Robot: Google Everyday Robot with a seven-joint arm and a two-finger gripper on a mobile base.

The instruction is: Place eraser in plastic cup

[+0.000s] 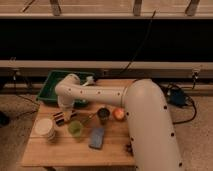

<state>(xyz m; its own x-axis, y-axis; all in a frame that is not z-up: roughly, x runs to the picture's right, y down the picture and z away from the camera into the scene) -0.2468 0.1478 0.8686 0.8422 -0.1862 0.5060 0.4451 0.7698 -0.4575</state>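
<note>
My gripper [64, 116] hangs from the white arm [95, 94] over the left part of the wooden table [55, 152]. It is between the stack of white bowls [44, 129] and the light-green plastic cup [76, 128], just up and left of the cup. Dark and light stripes show at the gripper's tip. I cannot tell whether they are the eraser or parts of the gripper, nor whether the eraser lies on the table.
A blue-grey sponge [96, 137] lies right of the plastic cup. A dark grey cup [103, 115] and an orange-red fruit [119, 114] stand behind it. A green bin [52, 86] sits at the back left. A small dark thing [129, 147] lies by the arm's base.
</note>
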